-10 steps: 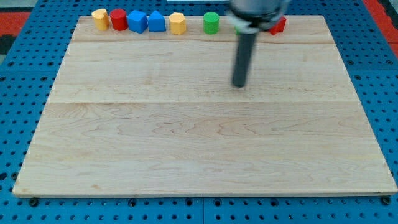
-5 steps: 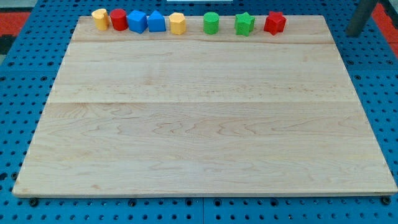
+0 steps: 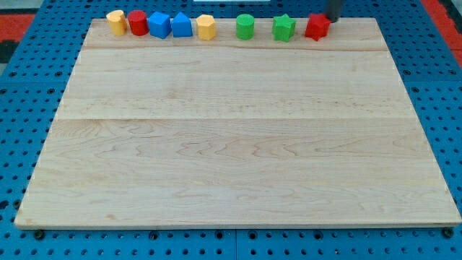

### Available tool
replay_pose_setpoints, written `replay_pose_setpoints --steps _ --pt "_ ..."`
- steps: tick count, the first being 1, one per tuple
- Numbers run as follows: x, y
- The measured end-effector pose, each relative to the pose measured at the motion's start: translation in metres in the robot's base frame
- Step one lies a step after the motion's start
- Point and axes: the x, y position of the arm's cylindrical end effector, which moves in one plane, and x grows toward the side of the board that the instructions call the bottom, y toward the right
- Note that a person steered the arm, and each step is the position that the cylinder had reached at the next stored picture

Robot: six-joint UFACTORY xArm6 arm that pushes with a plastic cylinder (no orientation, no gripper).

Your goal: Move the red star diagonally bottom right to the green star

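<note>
The red star (image 3: 317,27) sits at the view's top edge of the wooden board, just right of the green star (image 3: 284,28). The two stars are close but apart. My tip (image 3: 334,20) shows at the very top of the view, right beside the red star's upper right side, touching it or nearly so. Only the rod's lowest part is in view.
Along the board's top edge from the left stand a yellow block (image 3: 115,22), a red cylinder (image 3: 138,22), a blue cube (image 3: 159,24), a blue block (image 3: 181,26), a yellow hexagon (image 3: 206,27) and a green cylinder (image 3: 245,27). Blue pegboard (image 3: 440,87) surrounds the board.
My tip swung from the board's upper middle out past the right edge, then back to the red star's upper right. The red star has shifted slightly left.
</note>
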Motion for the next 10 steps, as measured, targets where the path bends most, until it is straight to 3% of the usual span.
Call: replay_pose_setpoints --steps 2,3,4,5,6,7,9,10 --pt "0.02 -0.033" --pt "0.072 -0.033" --pt "0.089 -0.009" --pt "0.048 -0.006" --pt "0.081 -0.06" --pt "0.128 -0.056" --pt "0.162 0.018" --pt "0.132 0.013"
